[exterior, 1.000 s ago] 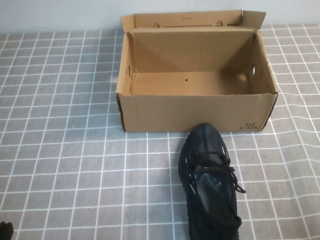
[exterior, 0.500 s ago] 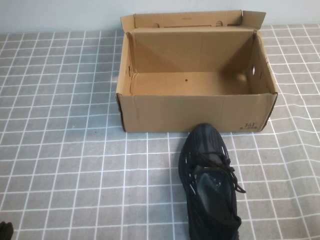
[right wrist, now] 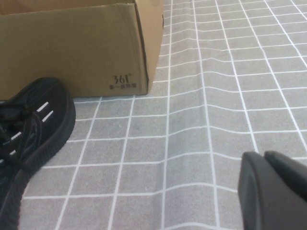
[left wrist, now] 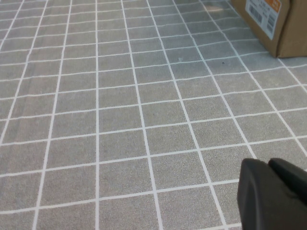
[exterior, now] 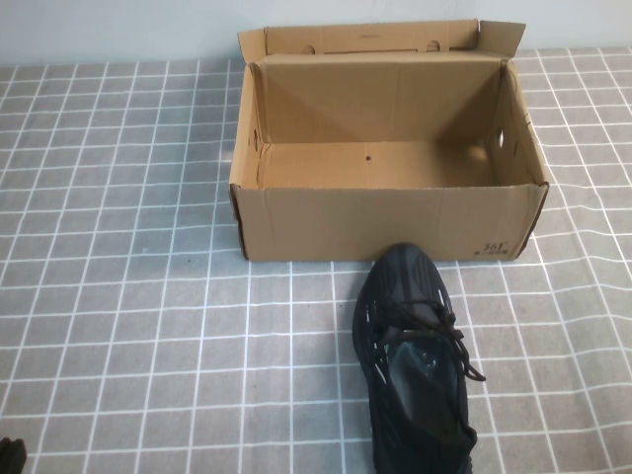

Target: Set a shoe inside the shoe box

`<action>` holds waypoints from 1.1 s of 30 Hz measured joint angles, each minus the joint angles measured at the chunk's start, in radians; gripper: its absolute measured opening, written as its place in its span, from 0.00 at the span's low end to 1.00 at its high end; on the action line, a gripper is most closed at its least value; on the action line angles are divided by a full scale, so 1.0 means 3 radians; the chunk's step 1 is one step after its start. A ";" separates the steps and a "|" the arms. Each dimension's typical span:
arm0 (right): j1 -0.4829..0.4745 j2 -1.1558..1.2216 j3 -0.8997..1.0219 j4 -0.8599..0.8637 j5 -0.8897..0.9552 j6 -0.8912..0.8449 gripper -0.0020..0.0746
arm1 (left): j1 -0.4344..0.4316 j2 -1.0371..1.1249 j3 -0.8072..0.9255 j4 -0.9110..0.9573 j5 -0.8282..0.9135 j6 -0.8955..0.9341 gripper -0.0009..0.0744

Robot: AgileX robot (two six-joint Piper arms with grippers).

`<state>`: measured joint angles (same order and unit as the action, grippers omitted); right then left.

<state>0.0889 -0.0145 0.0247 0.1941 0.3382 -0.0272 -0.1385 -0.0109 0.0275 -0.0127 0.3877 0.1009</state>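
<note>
The black knit shoe (exterior: 415, 360) lies on the grey checked cloth, toe touching the front wall of the open brown shoe box (exterior: 390, 225); the box is empty, lid flap standing at the back. The shoe's toe (right wrist: 33, 124) and a box corner (right wrist: 96, 52) show in the right wrist view. My left gripper (left wrist: 268, 165) is shut and empty, low over the cloth at the near left; only a dark bit of it (exterior: 10, 456) shows in the high view. My right gripper (right wrist: 266, 160) is shut and empty, to the right of the shoe, out of the high view.
The grey cloth with white grid lines (exterior: 128, 296) covers the table. It is rippled to the right of the box (right wrist: 206, 81). The box's side with a white and orange label (left wrist: 268, 19) shows in the left wrist view.
</note>
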 joint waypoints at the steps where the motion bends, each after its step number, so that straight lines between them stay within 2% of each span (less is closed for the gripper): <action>1: 0.0000 0.0000 0.0000 0.0000 0.0000 0.0000 0.01 | 0.0000 0.0000 0.0000 0.0000 0.0000 0.0000 0.01; 6: 0.0000 0.0000 0.0000 0.0000 -0.0014 0.0000 0.01 | 0.0000 0.0000 0.0000 0.0000 0.0000 0.0000 0.01; 9: 0.0000 0.0000 0.0000 0.0037 -0.0248 0.0000 0.00 | 0.0000 0.0000 0.0000 0.0000 0.0000 0.0000 0.01; 15: 0.0000 0.0000 0.0000 0.1220 -0.0899 0.0000 0.01 | 0.0000 0.0000 0.0000 0.0000 0.0000 0.0000 0.01; 21: 0.0000 0.0000 0.0000 0.2012 -0.1127 0.0000 0.01 | 0.0000 0.0000 0.0000 0.0000 0.0000 0.0000 0.01; 26: 0.0000 0.0016 -0.0069 0.2321 -0.0535 0.0000 0.01 | 0.0000 0.0000 0.0000 0.0000 0.0000 0.0000 0.01; 33: 0.0000 0.0883 -0.0842 0.2041 0.0673 -0.0142 0.01 | 0.0000 0.0000 0.0000 0.0000 0.0000 0.0000 0.01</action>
<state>0.0889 0.2504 -0.2280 0.8065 0.5399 -0.0699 -0.1385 -0.0109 0.0275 -0.0127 0.3877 0.1009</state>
